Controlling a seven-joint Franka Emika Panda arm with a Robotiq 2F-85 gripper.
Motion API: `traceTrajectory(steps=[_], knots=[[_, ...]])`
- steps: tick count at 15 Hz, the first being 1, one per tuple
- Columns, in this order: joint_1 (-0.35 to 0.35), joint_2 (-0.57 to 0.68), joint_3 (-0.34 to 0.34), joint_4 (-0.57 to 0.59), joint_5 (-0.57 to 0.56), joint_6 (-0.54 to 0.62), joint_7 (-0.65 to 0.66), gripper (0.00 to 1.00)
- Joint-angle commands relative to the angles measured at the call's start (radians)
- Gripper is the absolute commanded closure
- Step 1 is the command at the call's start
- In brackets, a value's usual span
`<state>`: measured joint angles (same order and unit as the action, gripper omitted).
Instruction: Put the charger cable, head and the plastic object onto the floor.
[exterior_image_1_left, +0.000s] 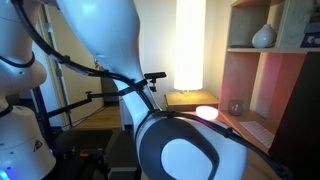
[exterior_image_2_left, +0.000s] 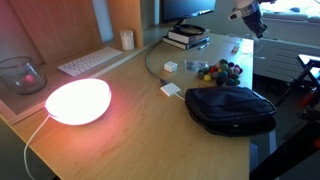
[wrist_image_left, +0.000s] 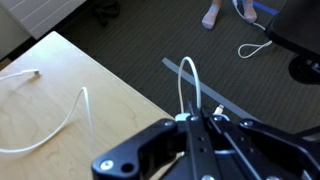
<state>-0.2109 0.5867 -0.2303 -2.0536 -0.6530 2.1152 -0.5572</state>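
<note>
In the wrist view my gripper (wrist_image_left: 190, 120) is shut on the thin white charger cable (wrist_image_left: 184, 82). A loop of it rises from the jaws and a small connector tip shows beside them. The gripper hangs past the table corner (wrist_image_left: 120, 90), above the dark floor (wrist_image_left: 150, 35). In an exterior view the gripper (exterior_image_2_left: 251, 18) is high beyond the table's far edge. The white head (exterior_image_2_left: 171, 89) lies on the tabletop next to a black pouch (exterior_image_2_left: 230, 108). The cluster of colourful balls lies further back. More white cord (wrist_image_left: 55, 128) lies on the table.
A glowing pink lamp (exterior_image_2_left: 78, 101), a keyboard (exterior_image_2_left: 88, 62), a glass bowl (exterior_image_2_left: 22, 74) and stacked books (exterior_image_2_left: 186, 38) are on the table. Another white cable (wrist_image_left: 255, 48) lies on the floor. The arm (exterior_image_1_left: 110, 40) blocks much of an exterior view, with shelves (exterior_image_1_left: 265, 60) behind it.
</note>
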Motion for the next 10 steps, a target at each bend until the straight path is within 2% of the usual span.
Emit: traceTrajectory(steps=[1, 10], knots=[[-0.008, 0.033, -0.002, 0.026, -0.036, -0.115, 0.05, 0.98], [-0.026, 0.093, 0.004, 0.061, -0.174, -0.327, 0.103, 0.98]])
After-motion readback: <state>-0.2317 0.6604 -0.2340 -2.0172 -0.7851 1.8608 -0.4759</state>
